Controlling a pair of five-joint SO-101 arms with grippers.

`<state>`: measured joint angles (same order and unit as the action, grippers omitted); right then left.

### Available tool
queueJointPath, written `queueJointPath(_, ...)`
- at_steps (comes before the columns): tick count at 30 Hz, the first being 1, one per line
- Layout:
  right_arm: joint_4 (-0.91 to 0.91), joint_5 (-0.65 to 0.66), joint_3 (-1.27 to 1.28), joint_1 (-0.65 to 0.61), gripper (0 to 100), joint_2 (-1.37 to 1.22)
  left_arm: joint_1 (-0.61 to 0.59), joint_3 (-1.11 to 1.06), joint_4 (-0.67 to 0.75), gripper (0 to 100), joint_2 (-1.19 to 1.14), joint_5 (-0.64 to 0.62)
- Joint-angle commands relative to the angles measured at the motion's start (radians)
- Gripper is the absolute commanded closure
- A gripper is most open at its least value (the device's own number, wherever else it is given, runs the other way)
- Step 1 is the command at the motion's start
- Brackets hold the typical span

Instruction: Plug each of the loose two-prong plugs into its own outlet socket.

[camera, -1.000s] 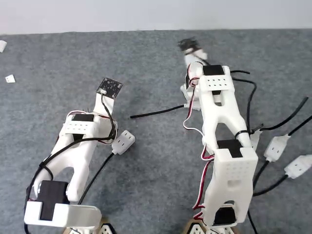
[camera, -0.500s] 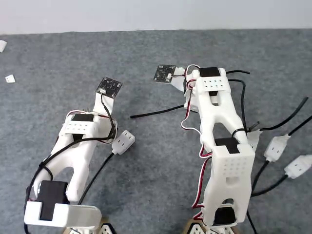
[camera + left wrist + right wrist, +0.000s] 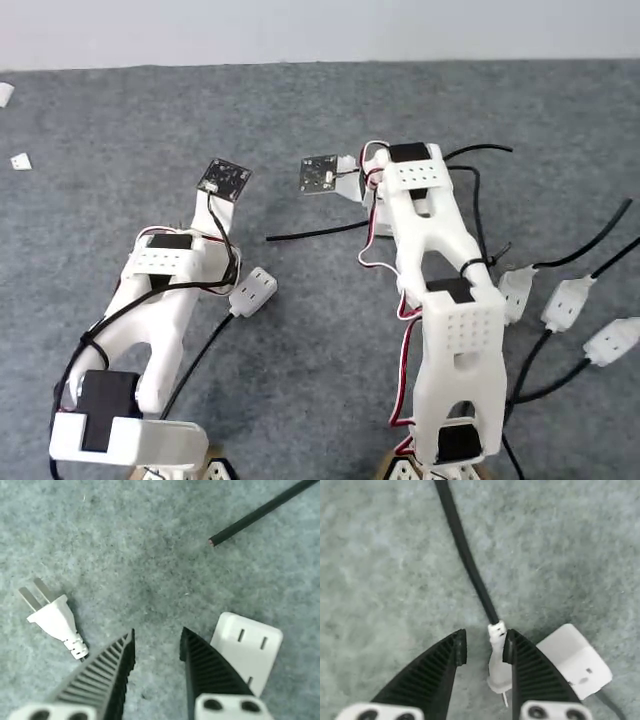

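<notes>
L gripper (image 3: pixel 157 641) partly open, empty, above grey carpeted worktop (image 3: pixel 150 555), between small white two-prong plug (image 3: pixel 54 621) and white plastic outlet socket (image 3: pixel 248 647). R gripper (image 3: pixel 485 642) (also partly open) straddles black-corded white plug (image 3: pixel 496 670), beside white socket block (image 3: pixel 575 667).

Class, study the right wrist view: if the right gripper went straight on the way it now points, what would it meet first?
The right gripper would most likely meet the white plug, lying between its open fingers, first, then the carpet. Depth is hard to judge.
</notes>
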<state>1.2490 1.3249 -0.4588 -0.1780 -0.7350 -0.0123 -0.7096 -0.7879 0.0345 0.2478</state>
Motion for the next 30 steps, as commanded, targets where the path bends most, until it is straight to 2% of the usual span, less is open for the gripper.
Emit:
queueJointPath(1, 0.013, 0.035, -0.072, 0.025, 87.7, -0.022, -0.005, 0.008, 0.026, 86, 0.032, 0.009)
queueJointPath(10, 0.013, 0.064, -0.127, 0.047, 87.8, -0.067, -0.005, 0.008, 0.026, 86, 0.032, 0.009)
queueJointPath(12, 0.010, 0.066, -0.130, 0.045, 91.3, -0.067, -0.005, 0.008, 0.026, 86, 0.032, 0.009)
queueJointPath(14, 0.002, 0.066, -0.144, 0.044, 99.2, -0.067, -0.005, 0.008, 0.026, 86, 0.032, 0.009)
queueJointPath(20, 0.042, 0.041, -0.169, 0.042, 99.0, -0.051, -0.005, 0.008, 0.026, 86, 0.032, 0.009)
queueJointPath(25, 0.203, -0.204, -0.235, -0.002, 99.0, 0.022, -0.005, 0.008, 0.028, 86, 0.032, 0.005)
queueJointPath(30, 0.326, -0.666, -0.325, -0.022, 99.1, 0.133, -0.005, 0.008, 0.028, 87, 0.031, 0.003)
